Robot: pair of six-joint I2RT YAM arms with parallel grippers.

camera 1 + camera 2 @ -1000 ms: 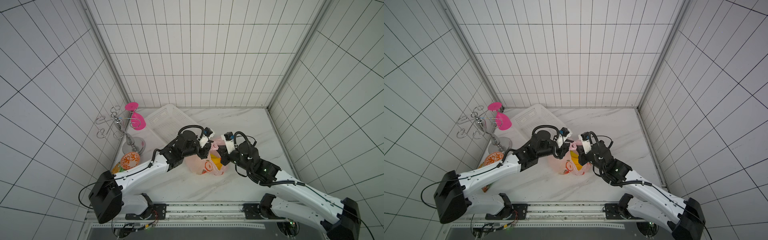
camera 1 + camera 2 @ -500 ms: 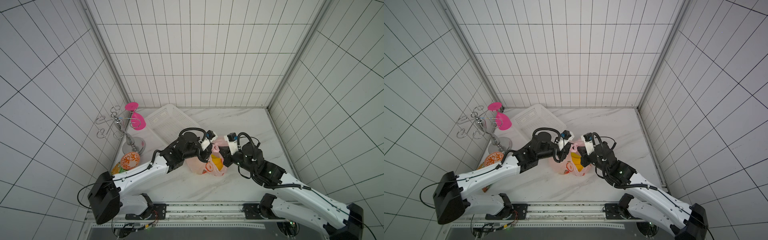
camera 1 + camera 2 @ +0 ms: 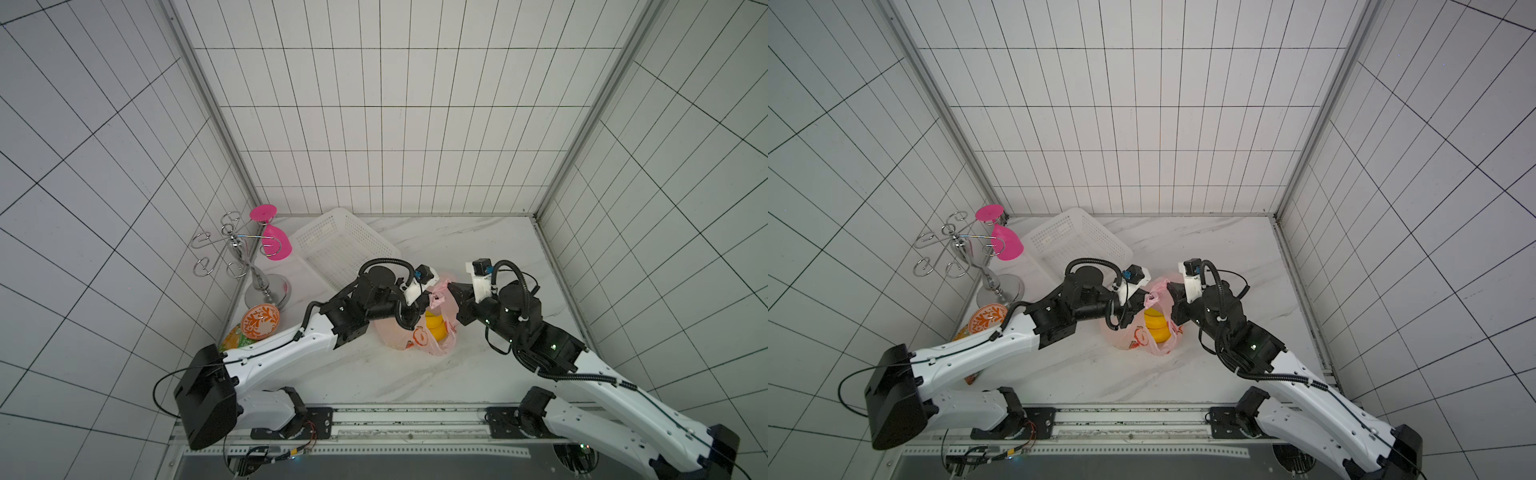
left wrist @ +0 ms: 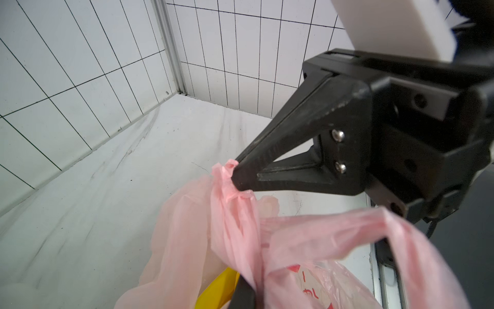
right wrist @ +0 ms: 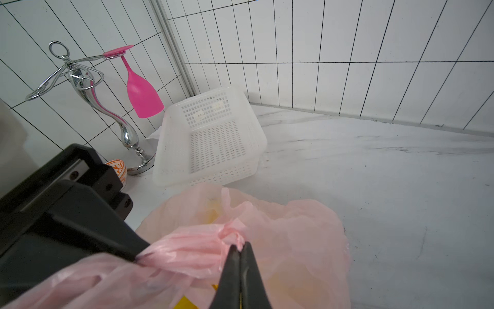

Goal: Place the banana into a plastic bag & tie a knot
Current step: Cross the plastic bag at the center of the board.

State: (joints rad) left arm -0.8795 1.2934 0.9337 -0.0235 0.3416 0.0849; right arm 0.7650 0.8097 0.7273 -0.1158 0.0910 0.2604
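The pale-pink plastic bag (image 3: pixel 405 336) (image 3: pixel 1129 336) lies mid-table with the yellow banana (image 3: pixel 434 326) (image 3: pixel 1156 324) inside it. My left gripper (image 3: pixel 422 305) (image 4: pixel 244 297) is shut on one bag handle (image 4: pixel 334 235), just above the banana (image 4: pixel 216 291). My right gripper (image 3: pixel 451 286) (image 5: pixel 240 247) is shut on the bunched end of the other handle (image 5: pixel 232 235) (image 4: pixel 227 171). The two handles cross between the grippers and are pulled taut. I cannot tell whether that small bunch (image 3: pixel 1152 296) is a knot.
A white perforated basket (image 3: pixel 340 249) (image 5: pixel 213 139) stands behind the left arm. At the left wall are a chrome stand (image 3: pixel 253 274) with a hanging pink glass (image 3: pixel 274 245), an orange-patterned bowl (image 3: pixel 260 322) and a snack packet (image 3: pixel 232 338).
My left gripper has moved a little sideways and shut on a handle. The right gripper stays shut on its handle end, and the handles are now drawn tighter between them.
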